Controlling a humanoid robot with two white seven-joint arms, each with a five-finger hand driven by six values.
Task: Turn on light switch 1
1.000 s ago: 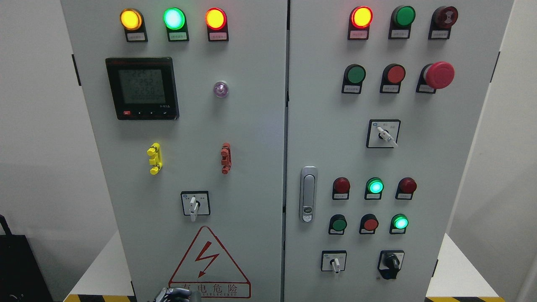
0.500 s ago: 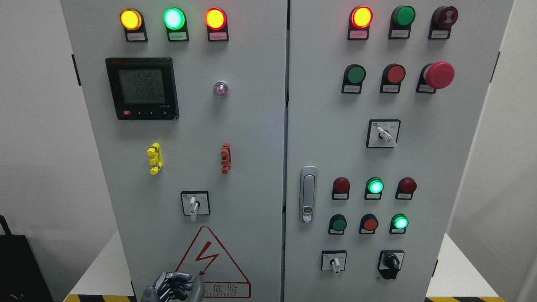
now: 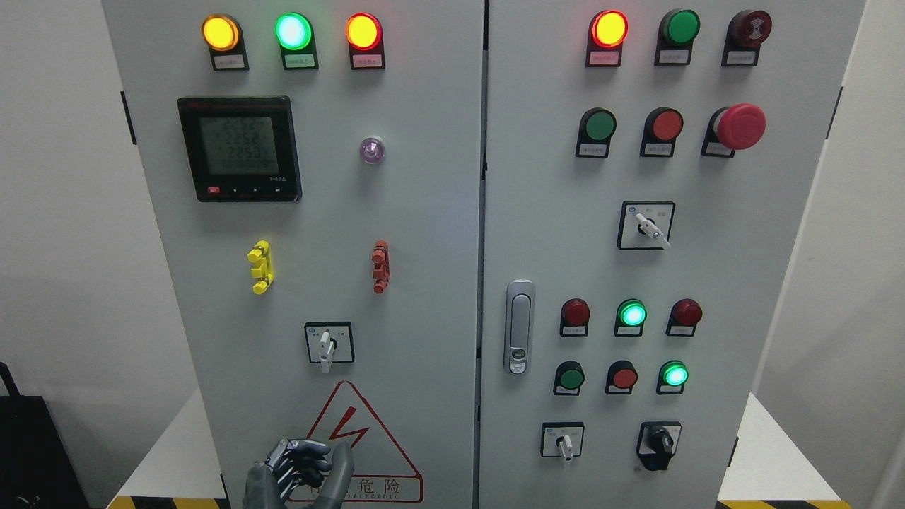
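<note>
A grey electrical cabinet (image 3: 424, 283) with two doors fills the head view. On the left door a white-handled selector switch (image 3: 325, 344) sits in a black-framed plate, its handle pointing straight down. My left hand (image 3: 300, 470) rises from the bottom edge below it, in front of the red warning triangle (image 3: 351, 442). Its dark fingers (image 3: 304, 459) are curled in and the thumb sticks up; it holds nothing. About a hand's height of bare door separates it from the switch. My right hand does not show.
Lit yellow, green and red lamps (image 3: 293, 31) run along the top, with a digital meter (image 3: 240, 148) below. The right door carries push buttons, a red emergency stop (image 3: 739, 127), a door handle (image 3: 520, 327) and three more selector switches (image 3: 563, 442). White walls stand at both sides.
My left hand has risen from the bottom edge, where only its fingertips showed, up over the warning triangle toward the selector switch. Nothing on the cabinet has changed.
</note>
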